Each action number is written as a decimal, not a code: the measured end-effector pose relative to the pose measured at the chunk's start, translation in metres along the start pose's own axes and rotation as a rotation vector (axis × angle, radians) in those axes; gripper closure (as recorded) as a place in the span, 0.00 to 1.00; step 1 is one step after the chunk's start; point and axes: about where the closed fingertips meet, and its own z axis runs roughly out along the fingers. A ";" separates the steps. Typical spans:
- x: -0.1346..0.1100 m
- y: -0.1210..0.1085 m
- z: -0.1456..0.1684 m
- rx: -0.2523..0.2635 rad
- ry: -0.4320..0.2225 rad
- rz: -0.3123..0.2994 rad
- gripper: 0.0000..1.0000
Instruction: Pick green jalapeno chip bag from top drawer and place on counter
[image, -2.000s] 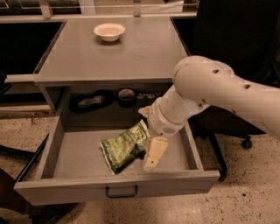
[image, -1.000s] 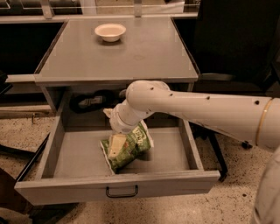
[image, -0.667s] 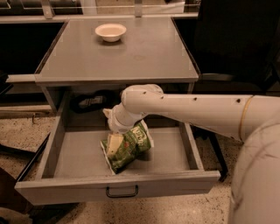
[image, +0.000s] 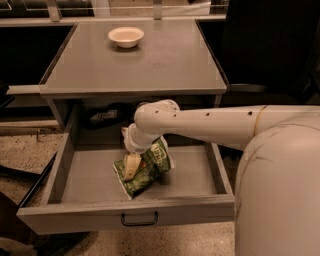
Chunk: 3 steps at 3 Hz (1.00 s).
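Note:
The green jalapeno chip bag (image: 149, 169) lies crinkled on the floor of the open top drawer (image: 90, 180), near its middle. My gripper (image: 131, 167) reaches down into the drawer from the right and rests on the left part of the bag, touching it. The white arm runs across the drawer's right half and hides the bag's far edge. The counter (image: 160, 60) is the grey top of the cabinet, above and behind the drawer.
A small white bowl (image: 126, 36) stands at the back of the counter. A dark flat packet (image: 102, 117) lies in the shadow at the drawer's back left. The drawer's front panel with its black handle (image: 139, 219) faces me.
The arm has swung from the drawer's right side to the left, and the gripper has come down onto the bag's left part. The bag lies in about the same place.

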 end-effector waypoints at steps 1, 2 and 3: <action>0.000 -0.001 0.000 0.000 0.003 0.001 0.00; 0.033 0.018 -0.025 -0.017 0.053 0.002 0.00; 0.073 0.023 -0.076 0.026 0.155 0.059 0.00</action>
